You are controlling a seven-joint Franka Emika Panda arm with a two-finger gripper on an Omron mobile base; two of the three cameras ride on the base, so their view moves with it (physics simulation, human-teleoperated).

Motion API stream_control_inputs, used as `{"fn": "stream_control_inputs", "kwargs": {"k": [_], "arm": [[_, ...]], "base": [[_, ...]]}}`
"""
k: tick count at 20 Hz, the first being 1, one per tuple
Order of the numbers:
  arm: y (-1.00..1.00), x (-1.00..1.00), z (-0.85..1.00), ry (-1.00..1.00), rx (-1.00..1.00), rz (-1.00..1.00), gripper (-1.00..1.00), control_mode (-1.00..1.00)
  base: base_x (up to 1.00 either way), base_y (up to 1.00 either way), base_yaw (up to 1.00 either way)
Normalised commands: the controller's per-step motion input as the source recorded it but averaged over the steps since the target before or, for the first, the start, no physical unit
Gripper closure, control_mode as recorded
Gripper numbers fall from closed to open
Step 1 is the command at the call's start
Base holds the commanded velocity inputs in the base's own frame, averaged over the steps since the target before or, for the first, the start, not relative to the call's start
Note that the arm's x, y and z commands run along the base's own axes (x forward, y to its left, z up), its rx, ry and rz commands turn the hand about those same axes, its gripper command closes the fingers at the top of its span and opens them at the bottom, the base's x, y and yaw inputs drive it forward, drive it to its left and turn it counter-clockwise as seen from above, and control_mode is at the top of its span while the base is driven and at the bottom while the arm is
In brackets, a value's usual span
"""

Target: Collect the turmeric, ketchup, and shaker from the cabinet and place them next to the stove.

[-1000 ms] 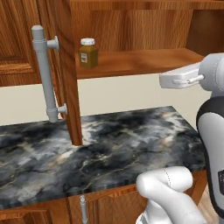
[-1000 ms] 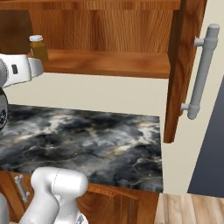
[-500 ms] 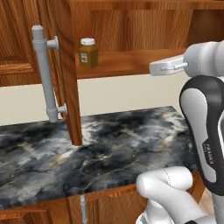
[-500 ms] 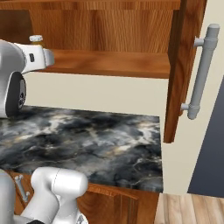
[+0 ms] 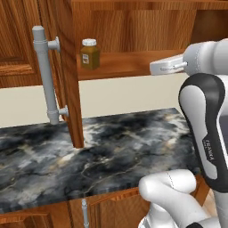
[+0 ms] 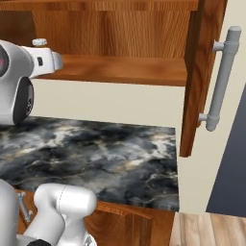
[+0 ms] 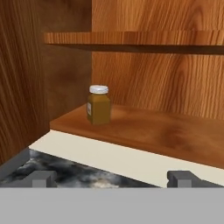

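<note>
**Now the arm has swung in toward the open cabinet**

Meanwhile, since a second ago the white arm has moved leftward across the left base view, its wrist closer to the shelf, and in the right base view it covers more of the jar than before. The jar, doors and counter have not shifted.

The turmeric [image 5: 90, 54] is a squat jar of amber-brown contents with a white lid and a small pale label. It stands upright at the left end of the bottom shelf of the cabinet [image 5: 133, 67], near the left inner wall, with a thin second shelf above it. The cabinet is warm brown wood with strong grain; its open doors each carry a long grey bar handle [image 5: 46, 73] on round pegs.

The gripper [image 7: 112, 178] has its jaws spread wide, both dark fingertips [image 7: 41, 178] low in the hand view, nothing between them, well short of the jar.

Below lies a glossy black marble counter [image 6: 105, 158] veined in grey and tan.
</note>
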Motion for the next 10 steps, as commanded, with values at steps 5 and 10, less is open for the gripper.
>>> {"fn": "stream_control_inputs", "kwargs": {"k": [5,10], "arm": [[0.1,0.62,0.0,-0.01,-0.05,0.0,-1.0,-1.0],[0.19,0.55,0.0,0.0,0.0,0.0,-1.0,-1.0]], "base": [[0.0,0.0,0.0],[0.0,0.0,0.0]]}}
